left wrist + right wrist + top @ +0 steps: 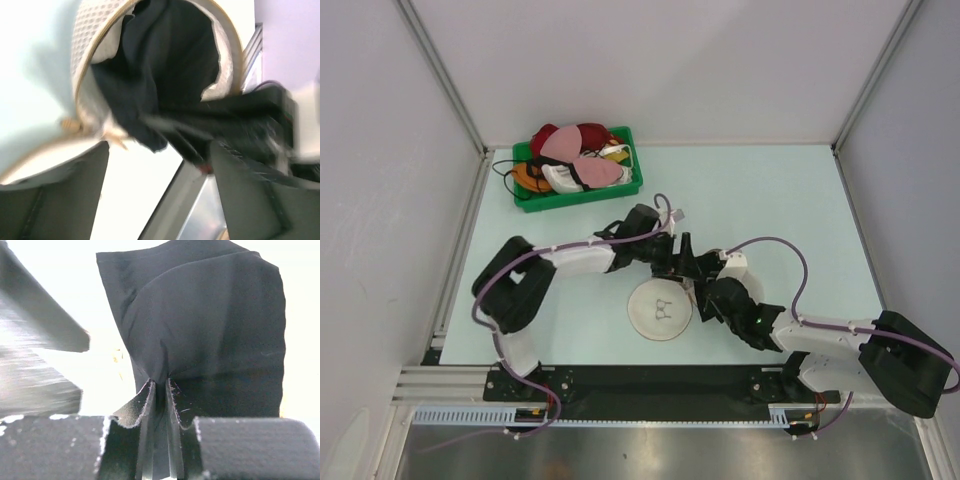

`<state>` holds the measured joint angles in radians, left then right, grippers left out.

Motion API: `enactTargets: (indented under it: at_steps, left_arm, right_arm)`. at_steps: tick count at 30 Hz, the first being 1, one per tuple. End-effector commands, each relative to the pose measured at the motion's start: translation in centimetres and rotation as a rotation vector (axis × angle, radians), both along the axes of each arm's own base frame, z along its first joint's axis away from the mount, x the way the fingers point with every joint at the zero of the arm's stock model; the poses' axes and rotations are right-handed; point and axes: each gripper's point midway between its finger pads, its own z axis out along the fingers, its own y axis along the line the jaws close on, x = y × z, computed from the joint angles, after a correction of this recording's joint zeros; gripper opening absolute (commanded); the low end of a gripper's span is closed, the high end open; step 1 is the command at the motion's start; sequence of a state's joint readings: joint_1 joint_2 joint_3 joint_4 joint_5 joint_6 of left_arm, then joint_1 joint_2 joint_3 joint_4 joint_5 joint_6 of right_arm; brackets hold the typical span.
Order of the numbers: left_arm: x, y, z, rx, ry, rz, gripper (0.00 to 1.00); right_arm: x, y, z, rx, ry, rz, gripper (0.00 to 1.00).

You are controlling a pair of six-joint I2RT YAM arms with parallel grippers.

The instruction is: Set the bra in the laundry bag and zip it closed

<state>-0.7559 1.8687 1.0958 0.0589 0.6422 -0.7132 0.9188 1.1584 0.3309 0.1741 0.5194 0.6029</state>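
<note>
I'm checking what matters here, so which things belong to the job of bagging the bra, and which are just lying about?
For the job: bra, pinched in the right gripper; laundry bag.
Lying about: green bin; coloured bras heaped in it.

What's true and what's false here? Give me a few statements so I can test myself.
1. The right gripper is pinching the black bra. True.
2. The laundry bag is zipped shut. False: its mouth gapes open, with the bra partly inside.
3. The green bin holds several coloured bras. True.
4. The bin sits at the table's front right. False: it is at the back left.
</note>
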Motion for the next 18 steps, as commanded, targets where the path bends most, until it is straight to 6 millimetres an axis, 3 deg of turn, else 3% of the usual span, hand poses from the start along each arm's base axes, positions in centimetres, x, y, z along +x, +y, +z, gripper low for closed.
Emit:
enactTargets:
  at_steps: [1,5,6,7,9,14,18]
  left_arm:
    - [-0.6,4.3,3.8,0.048,-0.137,0.019,0.94]
    - [-1.3,10.4,2.8,0.258,-0.215,0.147,0.91]
    - [-2.4,12.4,2.4,0.312,-0.215,0.172,0.89]
    - [-2.0,14.0,1.6,0.379,-0.24,0.233,0.88]
    - [-3.1,16.1,-0.4,0.449,-0.207,0.278,0.83]
    - [-4.9,18.1,-4.8,0.568,-0.103,0.327,0.72]
    - [-4.3,18.1,-6.2,0.676,-0.147,0.367,0.74]
  right_arm:
    - [0.9,-1.7,-0.4,-0.026,-0.017,-0.074,0.15]
    - [1.0,-1.8,-0.3,-0.009,-0.006,-0.072,0.15]
    - [1.2,-1.9,-0.3,0.0,-0.001,-0.081,0.15]
    - [1.1,-1.9,-0.2,0.01,0.001,-0.079,0.15]
    - [1.0,-1.7,-0.1,0.029,0.008,-0.07,0.15]
    - [1.1,-1.3,-0.2,0.035,0.019,-0.058,0.15]
    - [1.0,-1.4,-0.4,0.032,0.028,-0.055,0.15]
